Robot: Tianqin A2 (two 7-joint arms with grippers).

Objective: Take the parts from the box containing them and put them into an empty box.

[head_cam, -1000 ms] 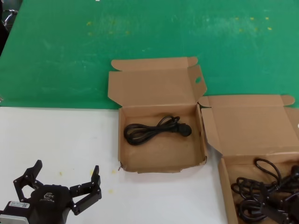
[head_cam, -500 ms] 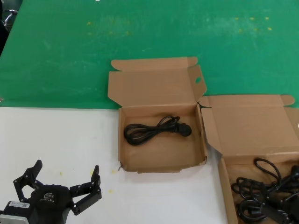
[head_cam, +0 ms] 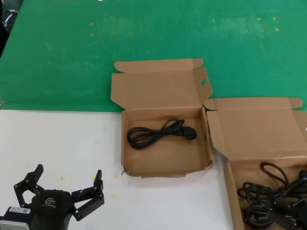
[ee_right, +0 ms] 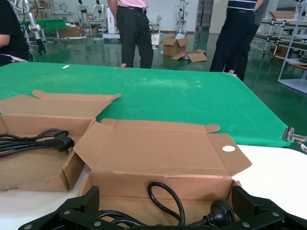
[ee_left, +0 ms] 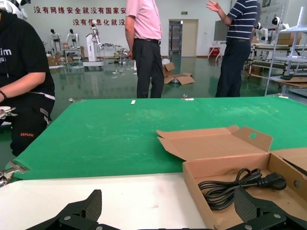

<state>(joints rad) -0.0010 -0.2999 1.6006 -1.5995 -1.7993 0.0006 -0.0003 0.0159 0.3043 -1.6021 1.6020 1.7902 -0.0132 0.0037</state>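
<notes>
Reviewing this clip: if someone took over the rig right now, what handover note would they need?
Left gripper: open, holds nothing, low over the white table at the robot's left.
Right gripper: open, holds nothing, near the source box.
Done: one power cord lies in the middle box.
Left: several tangled power cords lie in the source box at the robot's right; move them over one at a time.

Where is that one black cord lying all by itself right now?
In the head view, the single black cord lies inside the middle cardboard box, toward its back wall, left of the box holding the tangled cords.
</notes>
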